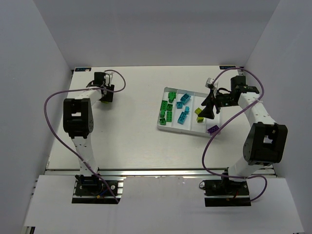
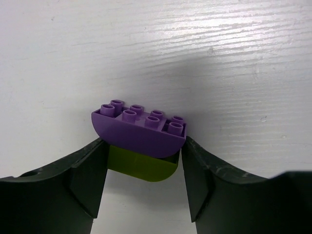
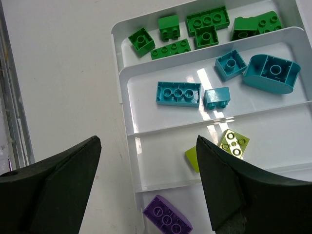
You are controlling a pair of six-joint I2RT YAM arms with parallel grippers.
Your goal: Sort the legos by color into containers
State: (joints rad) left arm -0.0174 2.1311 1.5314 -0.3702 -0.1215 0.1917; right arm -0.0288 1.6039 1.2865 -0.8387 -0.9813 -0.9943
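Observation:
My left gripper (image 1: 104,93) is at the far left of the table. In the left wrist view the gripper (image 2: 145,146) is shut on a purple brick (image 2: 139,129) stacked on a lime brick (image 2: 141,168), with its fingers against the stack's two ends. My right gripper (image 1: 210,110) hangs open and empty over the right end of the white tray (image 1: 180,130). In the right wrist view (image 3: 148,142) the tray (image 3: 124,105) holds dark green bricks (image 3: 207,22), cyan bricks (image 3: 178,93), lime bricks (image 3: 234,144) and one upside-down purple brick (image 3: 167,219), each colour in its own compartment.
White walls close the table in at the left, back and right. Purple cables loop beside both arms. A metal rail runs along the near edge of the table.

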